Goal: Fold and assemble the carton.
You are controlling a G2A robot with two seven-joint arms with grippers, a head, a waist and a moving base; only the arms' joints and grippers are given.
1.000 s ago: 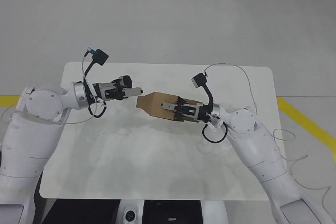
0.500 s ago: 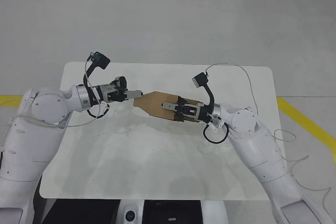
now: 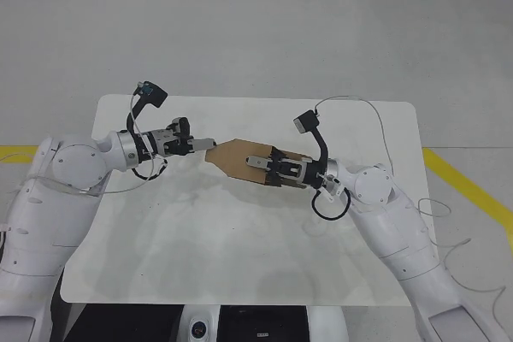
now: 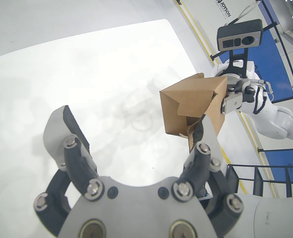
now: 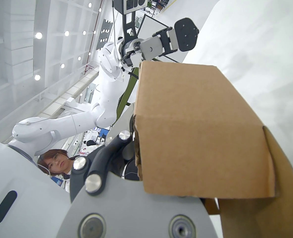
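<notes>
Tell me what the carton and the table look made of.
The carton looks like thin brown cardboard, matte, with sharp creases and a raw cut flap edge. The table has a smooth white top, slightly glossy with faint reflections, perhaps laminate or painted board; the look leaves that open.

The carton (image 3: pixel 236 157), between left claw (image 3: pixel 207 142) and right claw (image 3: pixel 256 161), bars the worktop's (image 3: pixel 239 256) centre; free passage lies toward 6 o'clock.

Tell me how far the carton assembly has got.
Done: carton is popped into a box shape, gripped by the right tool. In hand: open left tool has one finger at an end flap. Left: that end gapes; flaps need folding in and closing.
</notes>
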